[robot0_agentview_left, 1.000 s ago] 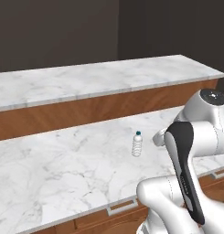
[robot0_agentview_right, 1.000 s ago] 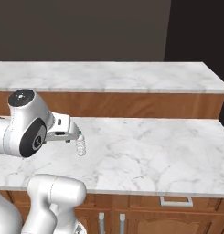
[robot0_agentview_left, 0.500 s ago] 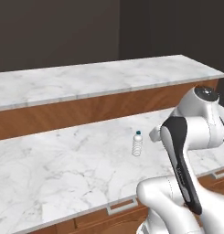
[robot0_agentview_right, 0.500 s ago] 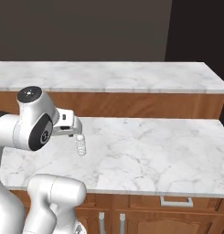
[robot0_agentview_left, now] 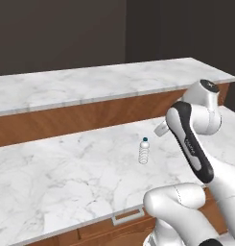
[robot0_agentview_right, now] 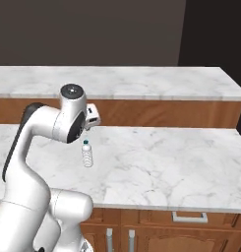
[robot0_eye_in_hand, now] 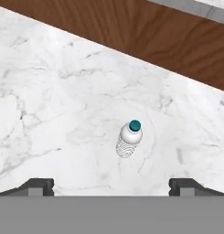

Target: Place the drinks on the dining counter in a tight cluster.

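A tiny clear bottle (robot0_eye_in_hand: 129, 139) with a dark cap stands upright on the lower marble tabletop (robot0_eye_in_hand: 49, 119). The pincer (robot0_eye_in_hand: 111, 185) hovers above it, spread wide and holding nothing. This looks like the approach; next it must descend around the bottle and close.

Pincer (robot0_eye_in_hand: 111, 186): finger tips cut off at the bottom of the hand view, just their dark tops show, set wide. From the base views the arm's own bulk hides them.

Clear bottle (robot0_agentview_left: 144, 151): too small to read any label.

Lower desk (robot0_agentview_right: 156, 162): ends cut off by frame edges.

Raised dining counter (robot0_agentview_left: 90, 84): left end cut off.
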